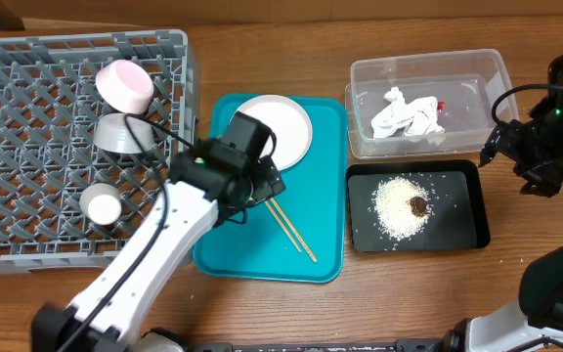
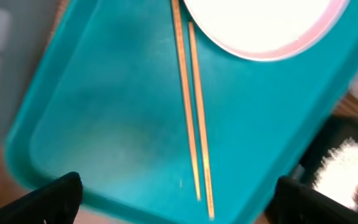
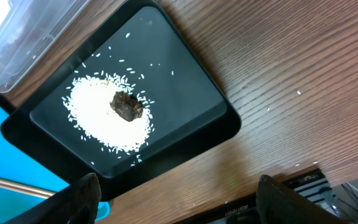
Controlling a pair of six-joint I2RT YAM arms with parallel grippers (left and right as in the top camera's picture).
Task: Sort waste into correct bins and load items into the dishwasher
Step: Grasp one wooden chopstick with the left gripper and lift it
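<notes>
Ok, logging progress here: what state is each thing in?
Plate: on teal tray
Chopsticks: flat on teal tray
Pink bowl: in rack, tilted
Grey bowl: in rack
Cup: in rack
Napkin: in clear tub
Rice: piled in black tray
Left gripper: open
Right gripper: open

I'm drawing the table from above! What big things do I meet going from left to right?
Grey dish rack → teal tray → black tray. The clear tub sits behind the black tray over the same stretch, so it has no place of its own in the order.
</notes>
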